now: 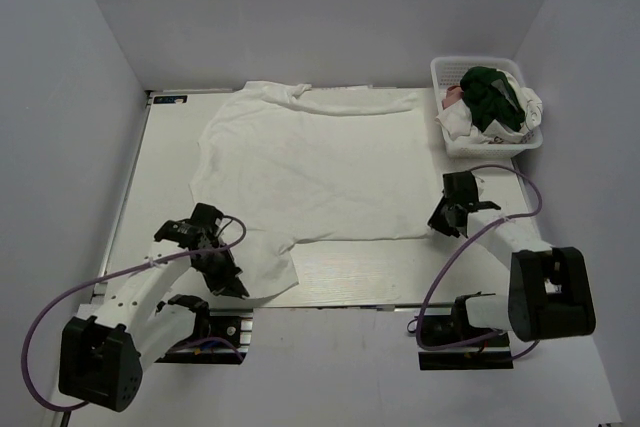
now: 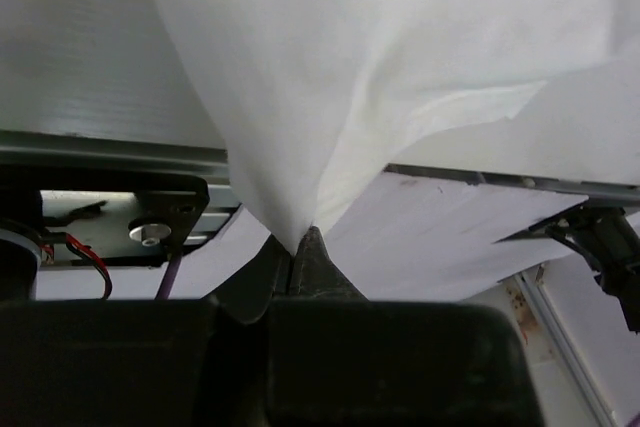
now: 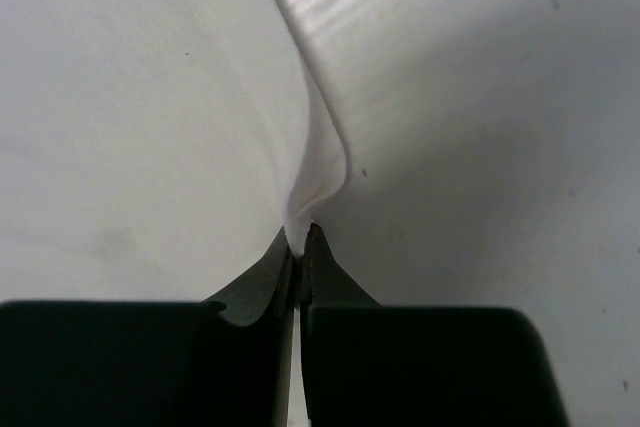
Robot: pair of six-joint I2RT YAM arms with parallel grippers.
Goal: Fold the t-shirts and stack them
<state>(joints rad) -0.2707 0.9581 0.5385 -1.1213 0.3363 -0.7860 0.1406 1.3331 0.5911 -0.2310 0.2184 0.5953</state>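
Note:
A plain white t-shirt point(image 1: 310, 172) lies spread across the table. My left gripper point(image 1: 226, 269) is shut on its near left part, pinching a peak of white cloth point(image 2: 300, 147) between the fingertips near the table's front edge. My right gripper point(image 1: 443, 215) is shut on the shirt's near right corner, with a fold of cloth point(image 3: 315, 162) rising from the closed tips. More shirts, a dark green one point(image 1: 490, 92), a pink one point(image 1: 453, 97) and white cloth, are piled in the basket.
A white plastic lattice basket point(image 1: 441, 72) stands at the back right of the table. The table's metal front rail point(image 2: 110, 152) runs below the left gripper. Grey walls enclose the table on three sides.

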